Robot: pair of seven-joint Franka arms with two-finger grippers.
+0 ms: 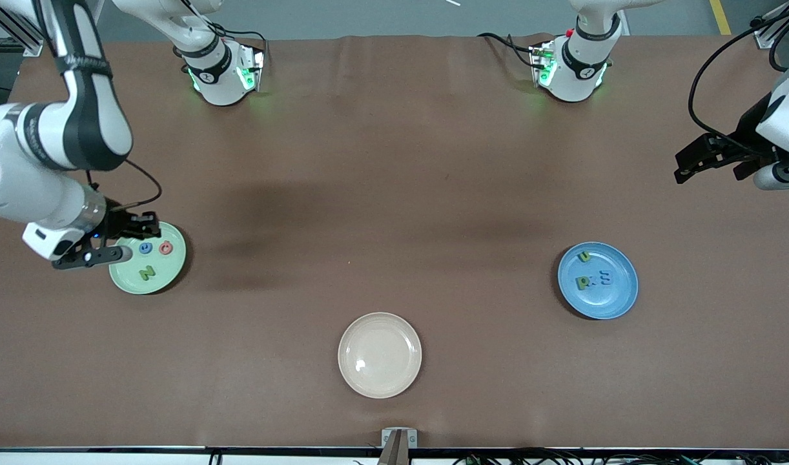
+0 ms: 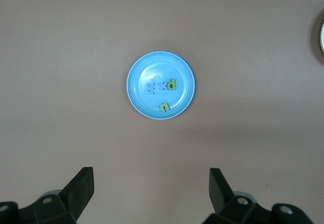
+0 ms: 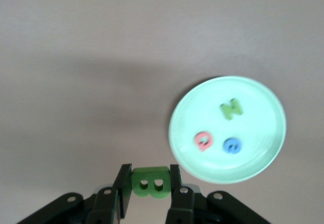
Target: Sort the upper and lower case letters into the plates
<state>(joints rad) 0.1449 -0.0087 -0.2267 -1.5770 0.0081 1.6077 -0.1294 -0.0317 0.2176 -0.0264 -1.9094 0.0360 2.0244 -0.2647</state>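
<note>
Brown cloth covers the table [image 1: 394, 194] in the front view, and the right gripper [image 1: 113, 242] hangs over the edge of the pale mint green round plate [image 1: 150, 279] at the right arm's end. That plate already has a green N [image 1: 147, 272], a blue letter [image 1: 146, 247] and a red-pink letter [image 1: 166, 247]. The blue round plate [image 1: 611, 303] at the other end holds four small letters, and the cream-beige plate [image 1: 379, 381] sits bare, nearest the camera. The left gripper [image 1: 707, 158] waits off to the side.

Left wrist view: jaws spread wide, nothing in them, blue plate well below.

Right wrist view: jaws pinched on a green foam B [image 3: 150, 182], which looks to be just off the mint plate's rim. I'd shift it over a bare patch of the dish, drop low, then let go so it doesn't bounce out.
</note>
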